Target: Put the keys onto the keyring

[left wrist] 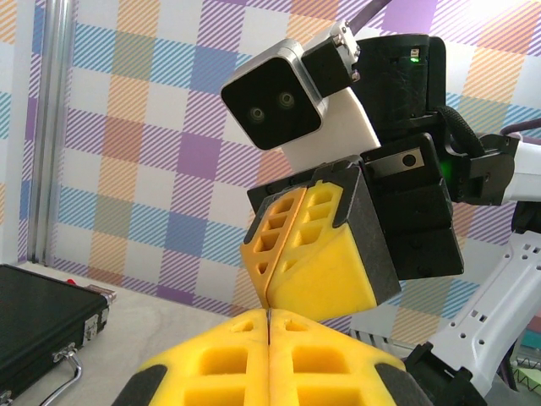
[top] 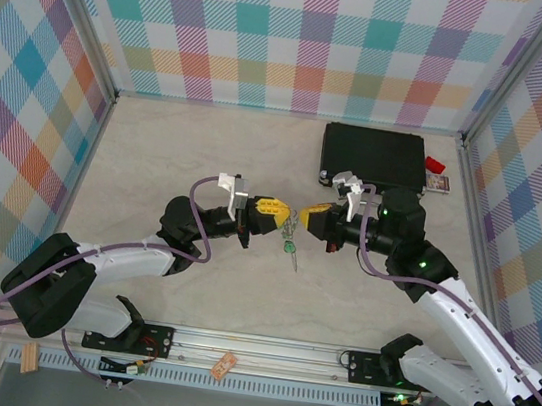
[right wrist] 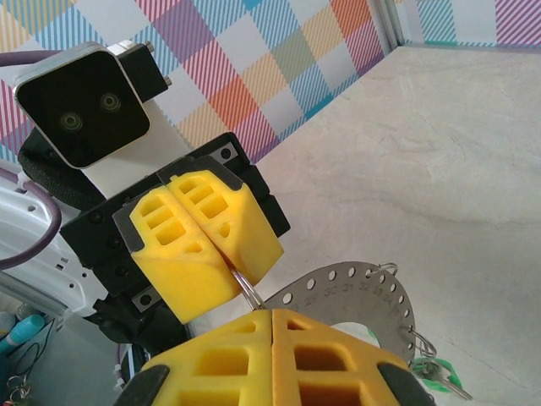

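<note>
Right fingers (right wrist: 325, 359), closed, at the keyring (right wrist: 355, 283) stamped 30–33; left fingers (right wrist: 182, 245) pinch its wire (right wrist: 243, 288).

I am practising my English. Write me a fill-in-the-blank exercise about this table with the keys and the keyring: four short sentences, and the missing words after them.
1. The black case lies at the far ___ corner of the table.
2. The keys have ___ heads.
3. The left claw and the right claw have ___ fingers.
4. The flat band of the keyring carries a row of small ___.

Missing words: right; green; yellow; numbers.
</note>
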You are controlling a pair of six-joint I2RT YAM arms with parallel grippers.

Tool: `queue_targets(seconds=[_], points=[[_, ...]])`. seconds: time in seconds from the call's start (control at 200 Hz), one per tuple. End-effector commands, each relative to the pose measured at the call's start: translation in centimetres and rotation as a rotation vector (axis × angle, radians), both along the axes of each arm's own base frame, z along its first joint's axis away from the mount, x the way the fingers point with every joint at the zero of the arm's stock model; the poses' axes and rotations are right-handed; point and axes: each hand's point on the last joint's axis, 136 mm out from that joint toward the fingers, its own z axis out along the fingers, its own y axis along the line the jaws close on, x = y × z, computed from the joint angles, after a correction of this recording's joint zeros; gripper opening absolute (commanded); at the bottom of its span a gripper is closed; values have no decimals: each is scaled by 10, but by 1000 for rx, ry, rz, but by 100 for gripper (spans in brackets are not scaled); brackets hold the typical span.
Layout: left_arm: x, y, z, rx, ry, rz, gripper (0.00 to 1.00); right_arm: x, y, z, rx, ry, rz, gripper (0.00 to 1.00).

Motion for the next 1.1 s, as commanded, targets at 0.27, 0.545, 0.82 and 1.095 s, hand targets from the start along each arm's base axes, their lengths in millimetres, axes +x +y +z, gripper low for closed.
queue_targets(seconds=[0.27, 0.545, 0.82, 1.095], points=[[-15, 9, 35, -89, -92, -13, 0, -5, 7, -5, -12, 32, 74, 4], [-16, 8, 33, -85, -86, -21, 0, -4, 8, -6, -14, 31, 79, 13], [-15, 8, 29, -78, -79, -16, 0, -5, -8, 12, 12, -125, -3, 31], [-15, 8, 30, -79, -80, -21, 0, -14, 4, 18, 14, -156, 114, 33]])
